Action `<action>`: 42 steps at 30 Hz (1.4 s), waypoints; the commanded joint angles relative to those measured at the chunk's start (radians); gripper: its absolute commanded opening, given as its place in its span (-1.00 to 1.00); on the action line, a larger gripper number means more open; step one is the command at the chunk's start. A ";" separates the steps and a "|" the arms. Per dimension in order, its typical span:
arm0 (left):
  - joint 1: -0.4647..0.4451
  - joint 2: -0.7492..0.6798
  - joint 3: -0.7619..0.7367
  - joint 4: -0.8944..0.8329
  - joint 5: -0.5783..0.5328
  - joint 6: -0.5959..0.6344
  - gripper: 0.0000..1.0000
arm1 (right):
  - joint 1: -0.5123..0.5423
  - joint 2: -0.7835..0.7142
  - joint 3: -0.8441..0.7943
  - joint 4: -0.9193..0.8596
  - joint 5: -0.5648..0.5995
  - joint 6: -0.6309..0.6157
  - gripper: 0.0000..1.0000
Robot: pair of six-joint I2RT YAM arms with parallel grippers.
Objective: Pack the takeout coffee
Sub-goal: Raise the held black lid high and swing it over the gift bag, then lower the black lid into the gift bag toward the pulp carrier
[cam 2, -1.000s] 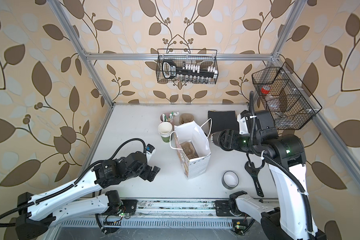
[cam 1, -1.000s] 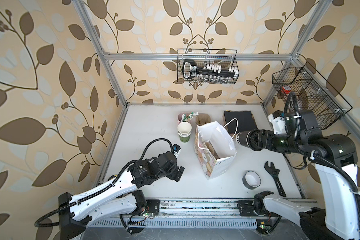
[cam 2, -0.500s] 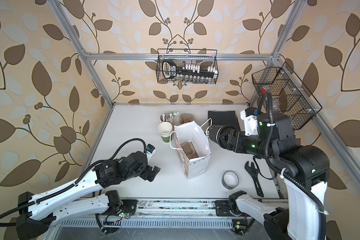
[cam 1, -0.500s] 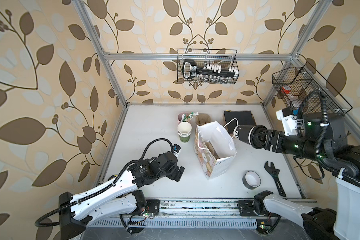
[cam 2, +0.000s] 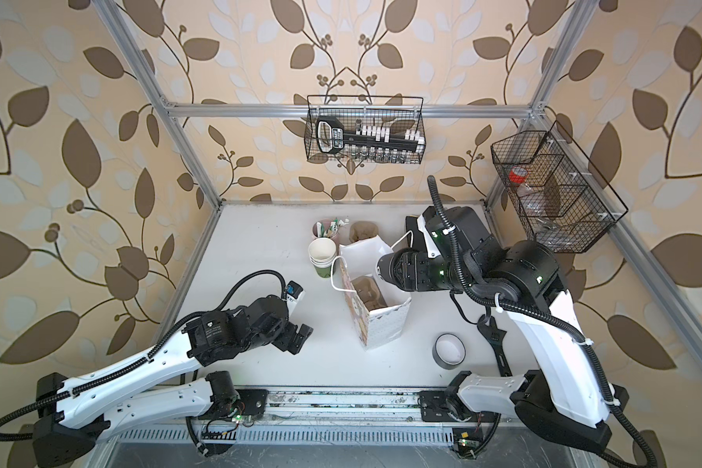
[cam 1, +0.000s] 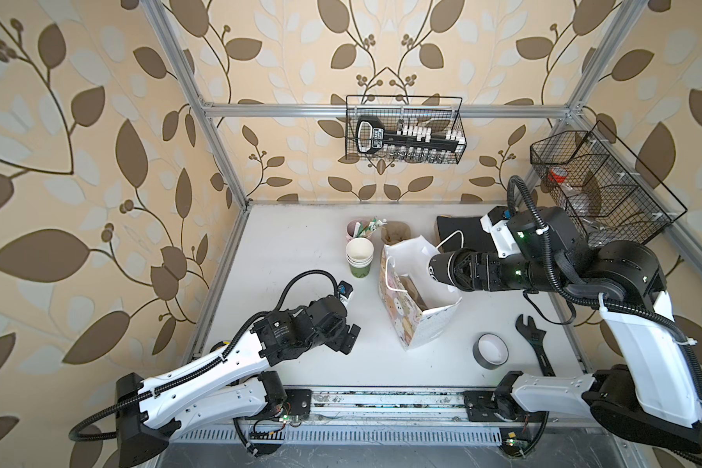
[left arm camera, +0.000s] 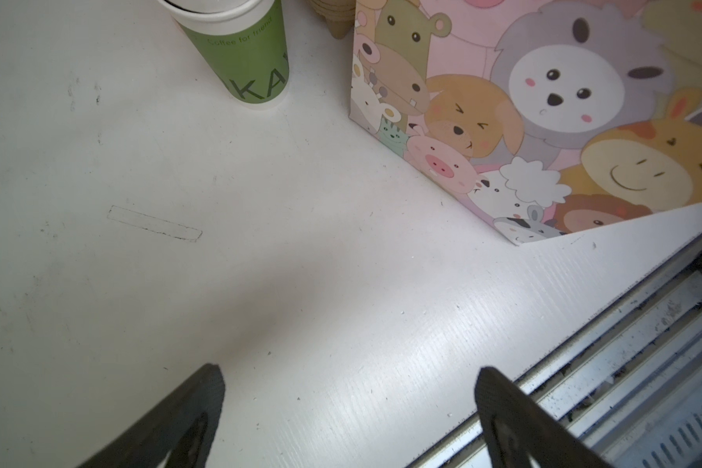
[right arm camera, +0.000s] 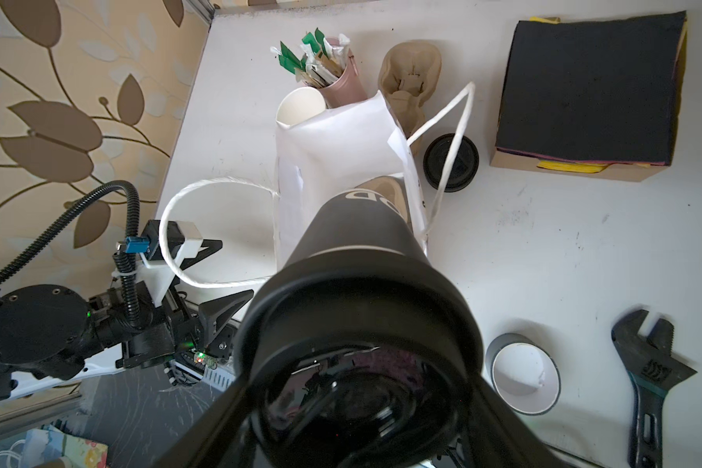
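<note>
The takeout coffee (cam 1: 442, 267) (cam 2: 386, 267) is a dark cup with a black lid (right arm camera: 357, 320) and pale lettering. It is tilted on its side, with its base end over the mouth of the white cartoon-printed paper bag (cam 1: 418, 324) (cam 2: 381, 324) (right arm camera: 333, 137). My right gripper (cam 1: 465, 270) (right arm camera: 359, 405) is shut on the cup near its lid. A brown cup carrier (cam 2: 367, 289) lies inside the bag. My left gripper (cam 1: 347, 336) (left arm camera: 349, 389) hangs open and empty over the table, left of the bag (left arm camera: 544, 101).
A stack of white-and-green cups (cam 1: 359, 259), a pink cup of sachets (cam 1: 356, 229) and brown carriers (cam 1: 396, 231) stand behind the bag. Black lids (right arm camera: 450, 162) and a black-topped box (right arm camera: 588, 89) sit to its right. A tape roll (cam 1: 490, 350) and wrench (cam 1: 533, 336) lie front right.
My right arm has carried the cup a little leftward, bringing its base end over the bag's mouth, and its forearm has shifted left with it. The left arm has not moved.
</note>
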 commanded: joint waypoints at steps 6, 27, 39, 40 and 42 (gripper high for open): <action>-0.010 0.012 0.036 -0.009 -0.010 -0.016 0.98 | 0.054 0.070 -0.019 -0.020 0.031 0.011 0.41; -0.010 0.005 0.033 -0.007 -0.013 -0.016 0.98 | 0.049 0.283 -0.090 -0.021 -0.007 -0.078 0.37; -0.011 0.004 0.033 -0.007 -0.014 -0.017 0.98 | 0.053 0.365 -0.120 -0.021 0.006 -0.104 0.37; -0.010 0.003 0.033 -0.007 -0.014 -0.018 0.98 | 0.053 0.371 -0.129 -0.021 0.011 -0.104 0.38; -0.010 0.003 0.033 -0.007 -0.014 -0.017 0.98 | 0.053 0.382 -0.147 -0.020 0.014 -0.104 0.37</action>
